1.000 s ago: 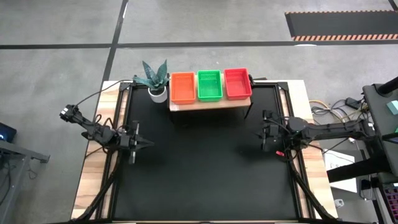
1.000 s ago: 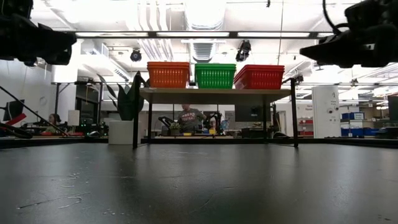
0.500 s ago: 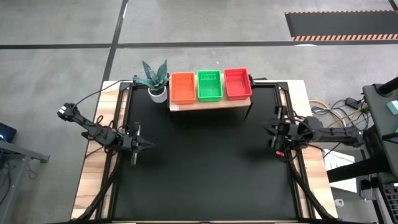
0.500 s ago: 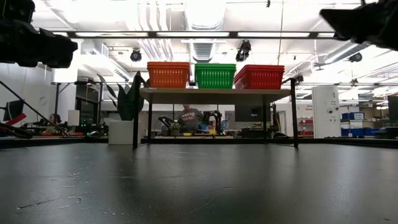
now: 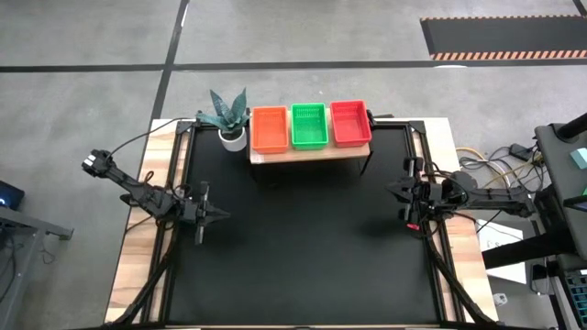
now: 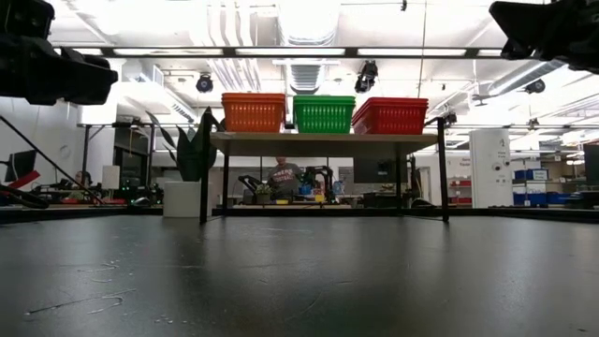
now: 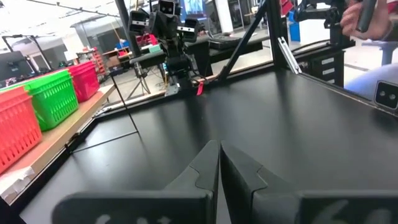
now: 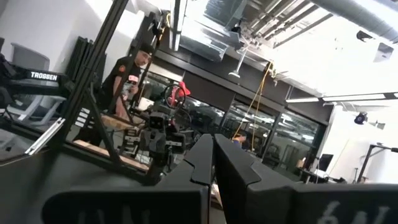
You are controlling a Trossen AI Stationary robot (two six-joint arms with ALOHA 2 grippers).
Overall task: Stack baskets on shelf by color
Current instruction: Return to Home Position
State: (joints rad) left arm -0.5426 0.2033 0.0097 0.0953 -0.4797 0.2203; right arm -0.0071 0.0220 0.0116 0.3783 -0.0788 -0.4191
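High view: black surface [image 5: 303,266] is flanked by light-wood side strips [image 5: 133,275] and is set on a grey concrete floor [image 5: 83,55] crossed by dark lines. A black mat with a striped edge [image 5: 503,35] is seen at the far right.

Shelf [image 5: 312,153] is placed at the centre of the surface's far edge. Three stacks are lined up on it side by side: orange baskets [image 5: 270,129] on the left, green baskets [image 5: 309,126] in the middle, red baskets [image 5: 350,122] on the right. Count per stack cannot be told.

A potted plant [image 5: 227,115] in a white pot is stood just beside the shelf's left end. Cables [image 5: 486,165] are bundled past the surface's right edge.

Left end effector [image 5: 221,214] is held over the left side of the surface and right end effector [image 5: 394,190] over the right side, both well apart from the shelf. In each wrist view the fingers are seen pressed together with nothing between them.

Low view: an open workshop is seen behind the shelf, with ceiling light strips [image 6: 187,51] and ducting. A person [image 6: 284,176] is framed between the shelf legs; the print on the shirt is too small to be read.

Writing: in the right wrist view, white lettering [image 8: 45,75] on a dark frame is read as roughly "TROSSEN". A person in a dark shirt [image 8: 127,74] is seen near it.
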